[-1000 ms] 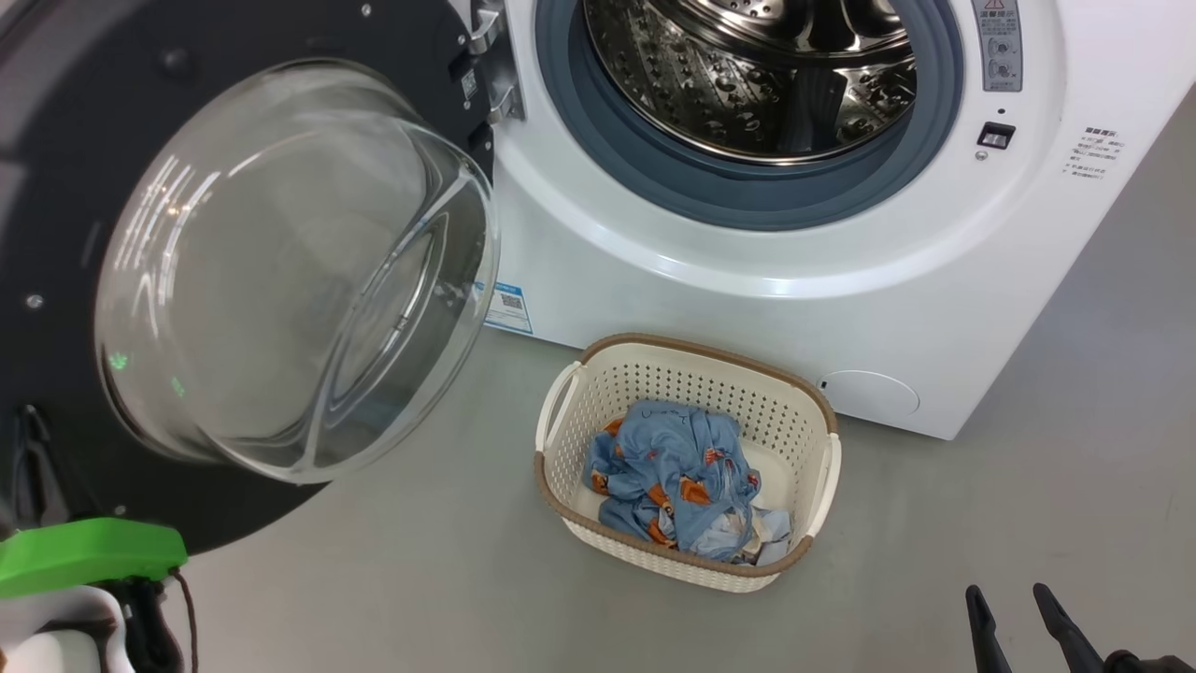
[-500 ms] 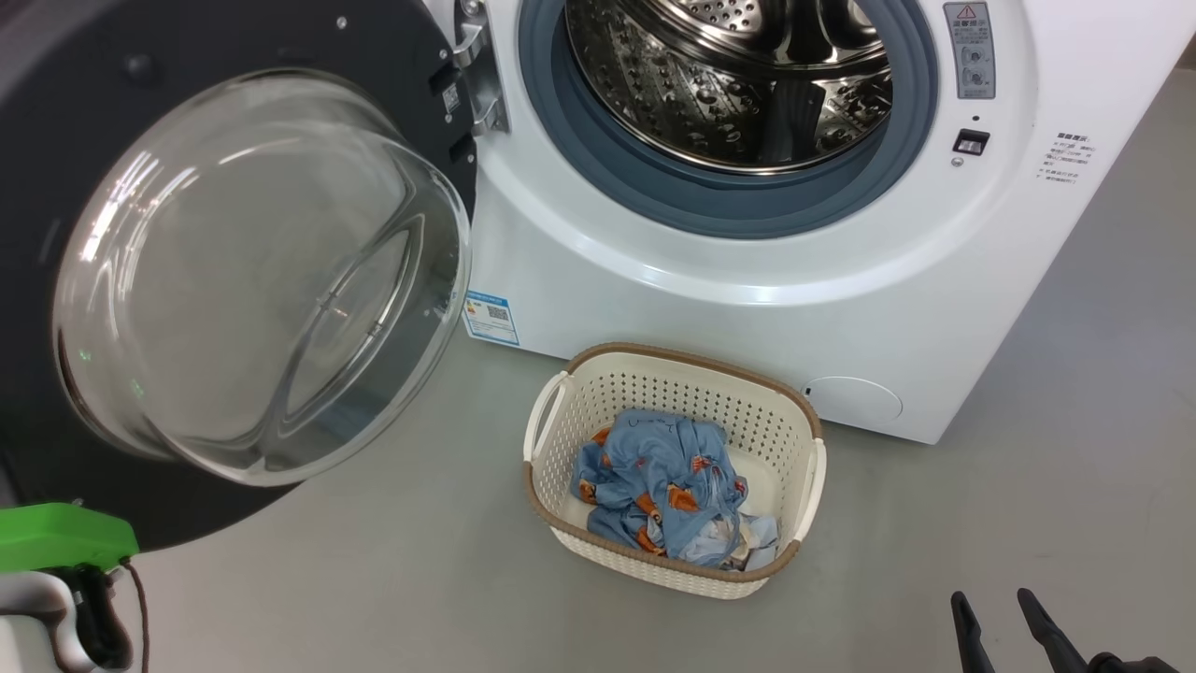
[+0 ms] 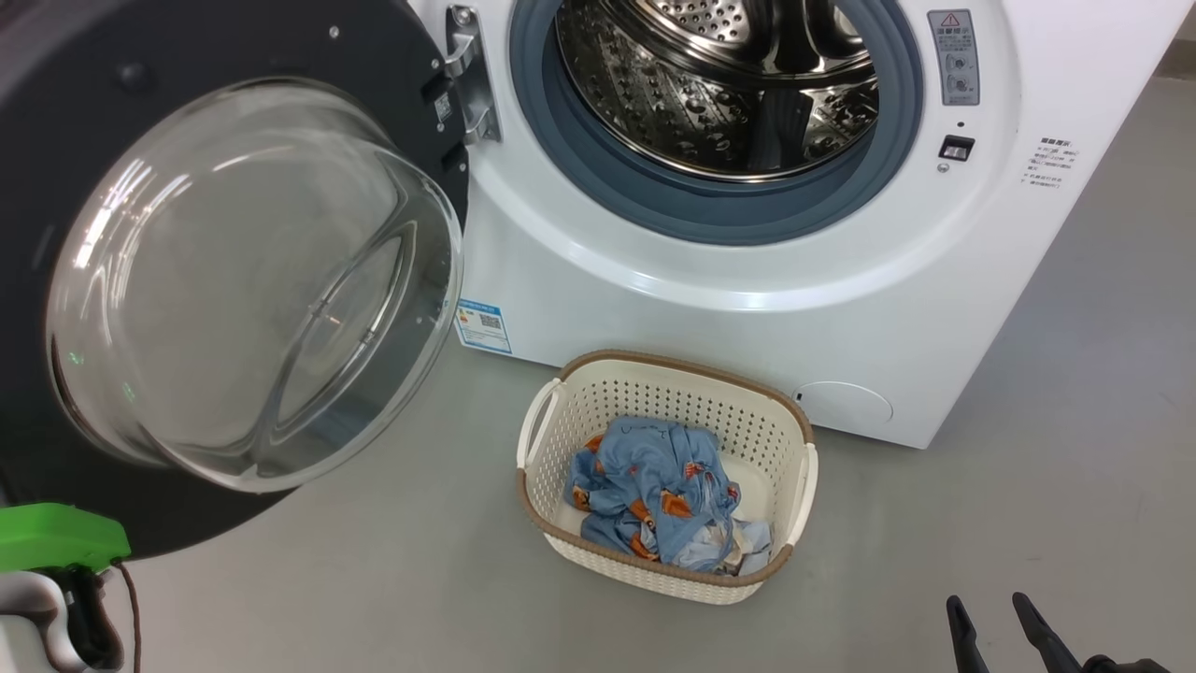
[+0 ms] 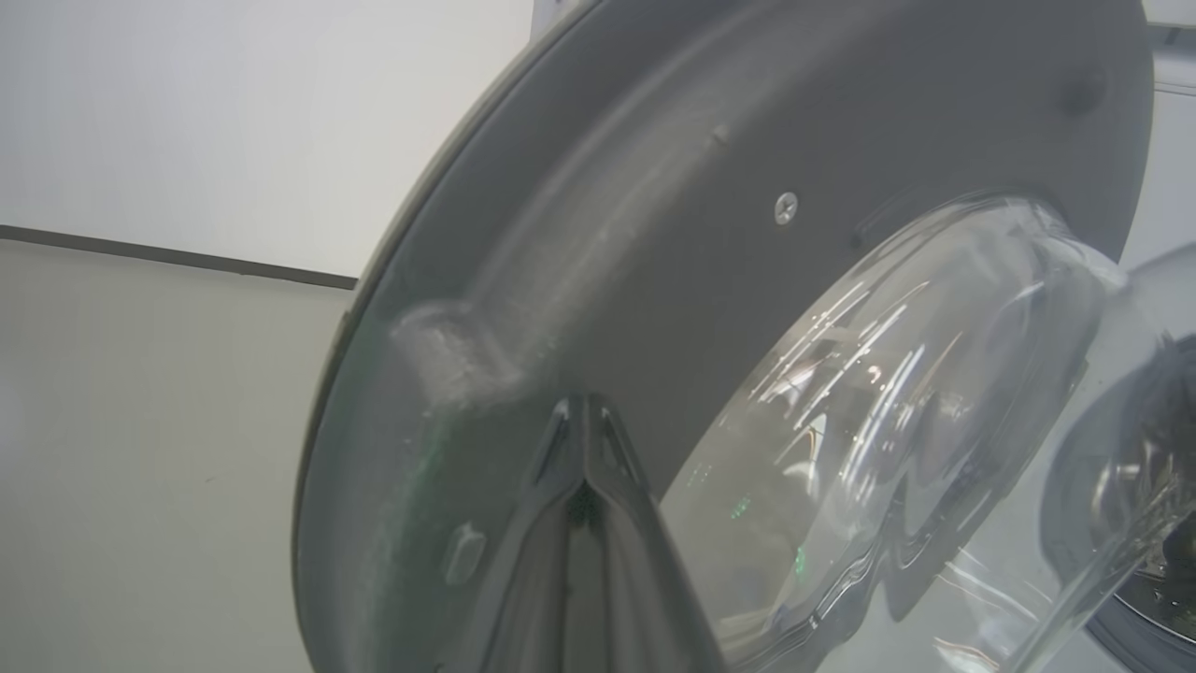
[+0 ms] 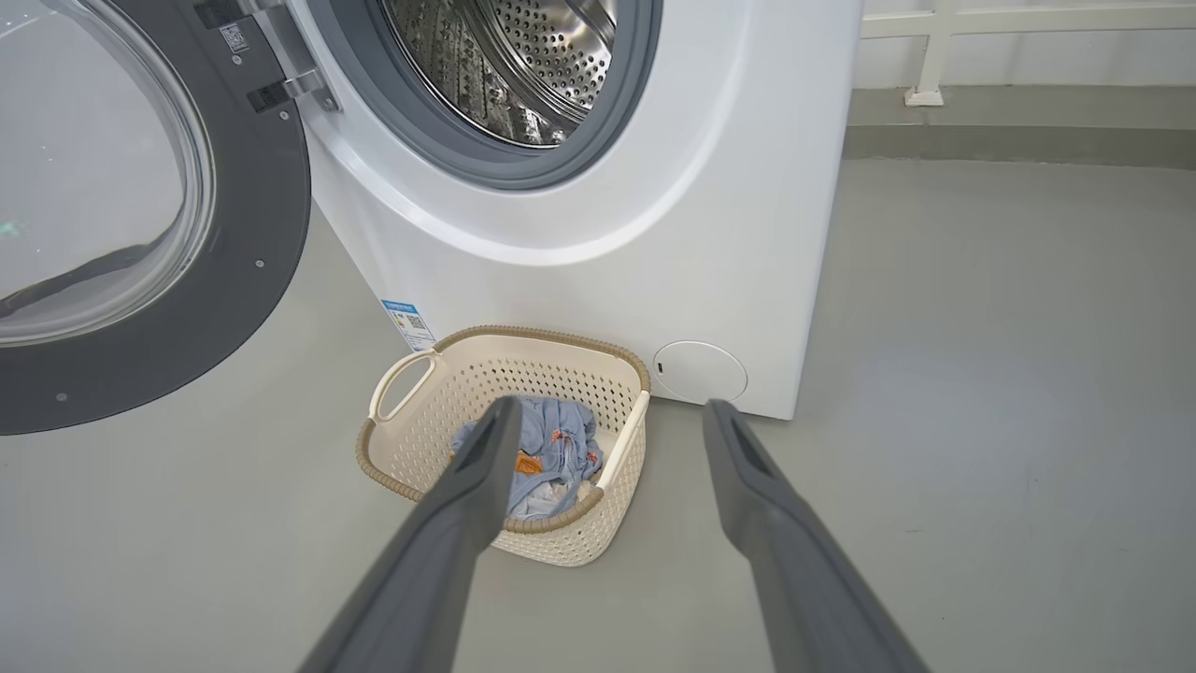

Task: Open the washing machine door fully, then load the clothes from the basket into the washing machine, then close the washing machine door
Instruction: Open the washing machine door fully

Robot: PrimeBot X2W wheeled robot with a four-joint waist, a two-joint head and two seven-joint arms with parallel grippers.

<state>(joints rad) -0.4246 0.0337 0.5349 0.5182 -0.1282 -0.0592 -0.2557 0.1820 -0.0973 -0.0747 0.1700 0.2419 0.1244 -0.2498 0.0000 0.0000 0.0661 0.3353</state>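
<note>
The washing machine door (image 3: 234, 47) stands swung open at the left, its glass bowl (image 3: 252, 280) bulging toward me. In the left wrist view my left gripper (image 4: 584, 411) is shut, empty, its tips close against the door's grey inner face (image 4: 654, 187) beside the glass. The white washing machine (image 3: 841, 308) shows its steel drum (image 3: 719, 84). Before it on the floor stands the cream basket (image 3: 673, 360), holding the blue printed clothes (image 3: 654, 486). My right gripper (image 3: 990, 622) hangs open and empty at the lower right, short of the basket (image 5: 523, 336) and clothes (image 5: 561, 439).
Grey floor spreads around the basket and to the machine's right. The green part of my left arm (image 3: 56, 537) sits under the door's lower edge. A white wall with a dark baseboard line (image 4: 168, 257) lies behind the door. A white rail (image 5: 934, 56) runs along the far wall.
The head view has shifted, so the machine and basket sit lower and further left. The door has swung slightly wider, and my left arm's green part has gone left with it.
</note>
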